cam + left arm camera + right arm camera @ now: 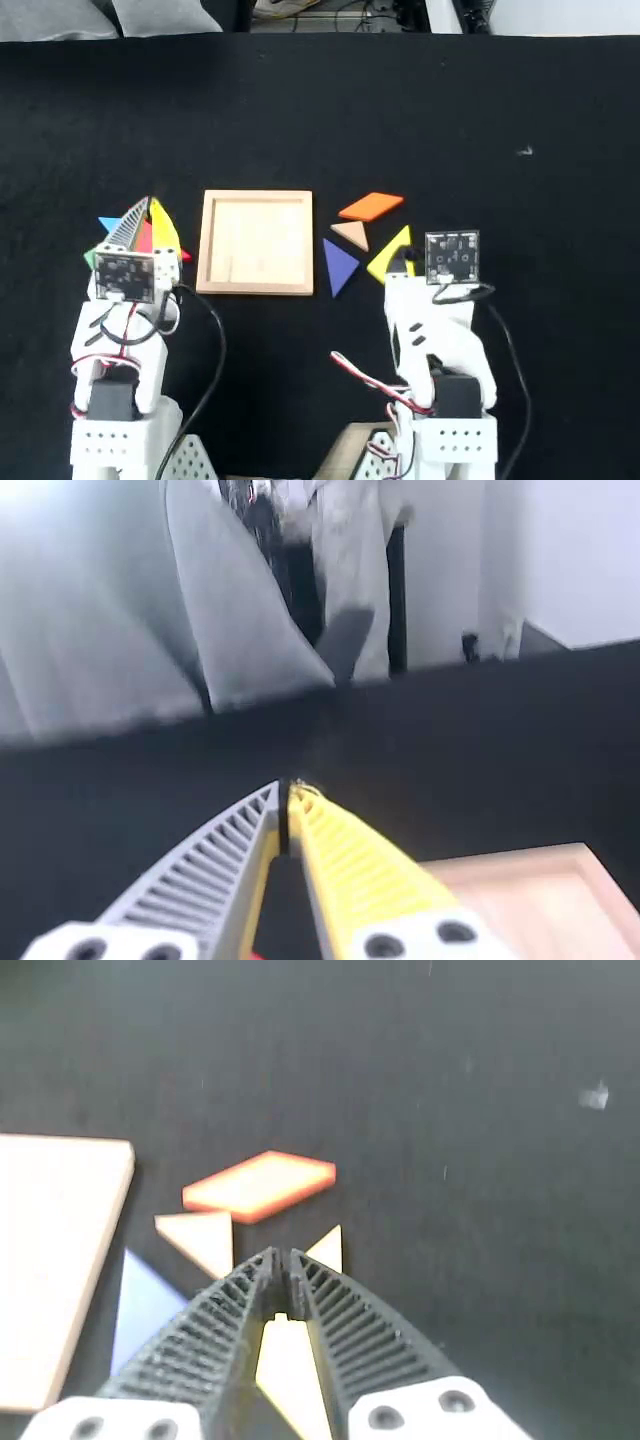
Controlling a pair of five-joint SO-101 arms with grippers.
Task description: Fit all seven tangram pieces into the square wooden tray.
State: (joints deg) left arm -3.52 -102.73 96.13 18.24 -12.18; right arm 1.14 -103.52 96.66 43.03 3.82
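Pale, unpainted wood for the tray (255,288), matt and smooth, with faint grain on its floor. Under the tray, matt black cloth (450,120) with a soft, felt-like face. Right of the tray, smooth, evenly coloured faces on the orange piece (371,206), blue triangle (338,264) and yellow triangle (392,257); among them a tan triangle (351,234) of bare wood. Ribbed, matt printed plastic on the left gripper (283,792), with a grey finger (200,870) and a yellow finger (350,870). Same ribbed matt plastic, dark, on the right gripper (278,1258). Smooth white plastic on the arm shells (440,340).
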